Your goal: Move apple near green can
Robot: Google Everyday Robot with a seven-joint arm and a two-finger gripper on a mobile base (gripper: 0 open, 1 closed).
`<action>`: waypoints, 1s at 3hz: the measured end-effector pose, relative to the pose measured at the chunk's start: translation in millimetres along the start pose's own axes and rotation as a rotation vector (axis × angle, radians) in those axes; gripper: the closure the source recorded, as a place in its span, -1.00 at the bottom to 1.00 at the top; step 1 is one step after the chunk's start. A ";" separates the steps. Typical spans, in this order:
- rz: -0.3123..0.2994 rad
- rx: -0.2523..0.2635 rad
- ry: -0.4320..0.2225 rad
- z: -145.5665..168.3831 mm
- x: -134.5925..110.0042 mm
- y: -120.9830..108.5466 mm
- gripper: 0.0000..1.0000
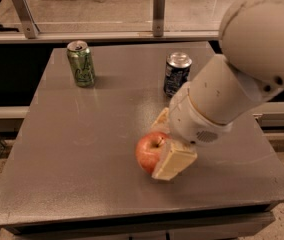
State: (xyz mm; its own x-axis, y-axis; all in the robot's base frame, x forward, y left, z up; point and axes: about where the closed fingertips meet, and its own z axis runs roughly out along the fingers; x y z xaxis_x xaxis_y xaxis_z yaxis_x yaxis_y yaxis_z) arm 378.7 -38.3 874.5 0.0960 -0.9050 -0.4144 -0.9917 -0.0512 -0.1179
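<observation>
Grasp step: my fingers pinch apple from both sides, front-centre of tabletop. Target green can stands well apart, far-left corner. Next move, I judge: lift, carry back-left, set down beside can without knocking it.

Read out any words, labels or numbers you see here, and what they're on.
Green can: pale script lettering, too blurred to read.
Dark blue can: white markings, unreadable.
Apple, table and gripper, closed around the apple at the table's front: no text.
</observation>
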 end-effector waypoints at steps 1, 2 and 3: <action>0.025 0.028 0.000 -8.5 -20.3 -18.9 1.00; 0.070 0.056 -0.018 -1.4 -49.4 -64.5 1.00; 0.118 0.060 -0.036 16.8 -71.3 -102.7 1.00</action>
State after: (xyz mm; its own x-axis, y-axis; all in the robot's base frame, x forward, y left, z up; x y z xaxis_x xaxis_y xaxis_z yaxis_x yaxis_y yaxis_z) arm 475.2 38.5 901.0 -0.0175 -0.8876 -0.4603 -0.9895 0.0813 -0.1192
